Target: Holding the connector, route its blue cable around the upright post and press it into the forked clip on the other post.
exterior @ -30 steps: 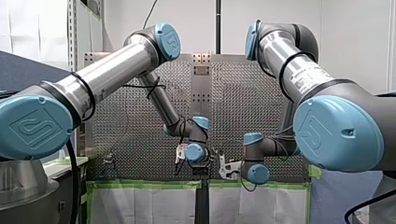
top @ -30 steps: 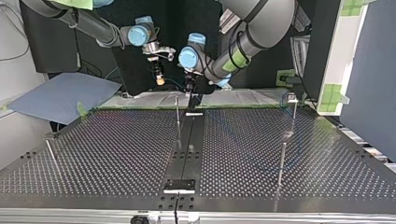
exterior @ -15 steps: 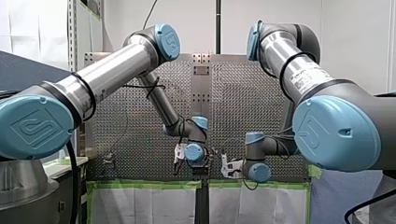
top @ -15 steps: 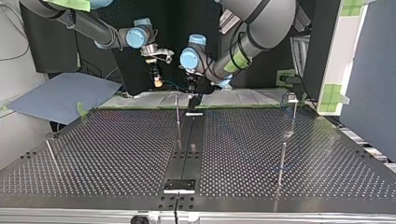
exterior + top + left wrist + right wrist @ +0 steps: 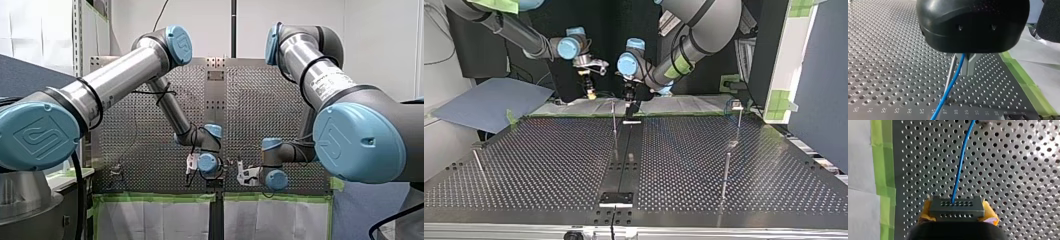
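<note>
My right fingers (image 5: 990, 216) clamped the connector (image 5: 956, 207); slack could swing the blue cable (image 5: 960, 165) wide, missing the upright post (image 5: 614, 127) entirely.

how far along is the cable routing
Done: my right gripper holds the connector between yellow pads. In hand: the blue cable runs from it to beneath my left gripper, beside the upright post; wrapping unclear. Left: the clip post stands apart from both grippers, so pressing remains.

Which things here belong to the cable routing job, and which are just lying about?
Job: connector, blue cable, my right gripper, centre post, clip-topped post.
Lying about: blue sheet, green tape.
</note>
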Robot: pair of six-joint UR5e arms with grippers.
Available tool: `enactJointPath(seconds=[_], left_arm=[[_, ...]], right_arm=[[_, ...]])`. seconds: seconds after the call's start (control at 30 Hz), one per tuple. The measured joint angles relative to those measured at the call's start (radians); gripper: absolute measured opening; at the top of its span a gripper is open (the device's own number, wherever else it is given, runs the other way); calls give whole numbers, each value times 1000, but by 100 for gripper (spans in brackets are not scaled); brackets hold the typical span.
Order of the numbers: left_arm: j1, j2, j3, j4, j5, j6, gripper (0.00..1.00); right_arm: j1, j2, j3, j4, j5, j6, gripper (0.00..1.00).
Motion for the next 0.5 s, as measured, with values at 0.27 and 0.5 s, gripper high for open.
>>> enactJointPath(seconds=[0.27, 0.5], left_arm=[[0, 0, 0, 0, -3, 2, 1], [-8, 1, 2, 4, -5, 6, 1]], right_arm=[[-33, 0, -1, -4, -1, -7, 2], [-57, -2, -5, 4, -2, -21, 2]])
